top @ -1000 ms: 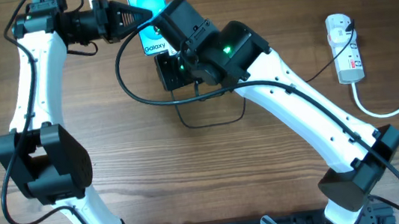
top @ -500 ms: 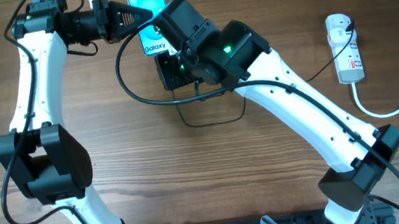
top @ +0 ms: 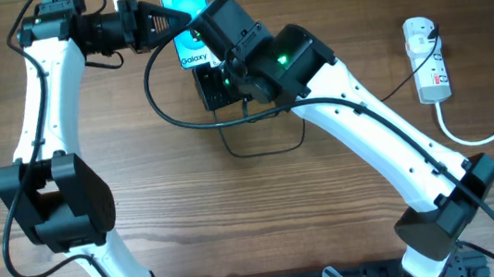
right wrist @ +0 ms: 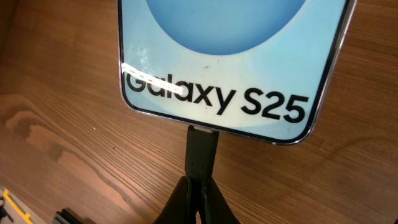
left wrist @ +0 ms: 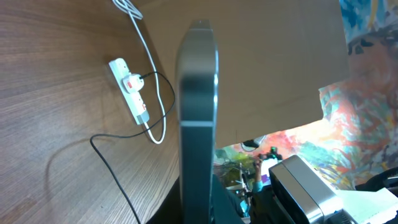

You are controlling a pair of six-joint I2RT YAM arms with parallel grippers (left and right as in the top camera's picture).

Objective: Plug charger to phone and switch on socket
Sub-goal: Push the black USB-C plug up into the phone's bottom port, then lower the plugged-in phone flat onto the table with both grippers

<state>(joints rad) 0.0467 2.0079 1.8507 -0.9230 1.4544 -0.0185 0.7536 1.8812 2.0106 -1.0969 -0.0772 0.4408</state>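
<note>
Between the right tool's (right wrist: 199, 190) fingers sits the charger plug (right wrist: 202, 148), clamped tight, its tip meeting the bottom edge of the phone (right wrist: 230, 56) just ahead. At the phone's side, the left tool (top: 176, 21) is clamped on its edge. Well away from both tools, the socket (top: 427, 60) lies on the worktop (top: 238, 223).

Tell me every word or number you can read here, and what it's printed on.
"Galaxy S25": on the lit screen of the phone, at the end nearest the charger plug.
Red markings on the white power strip: too small to read.
No other text can be read in any view.
</note>
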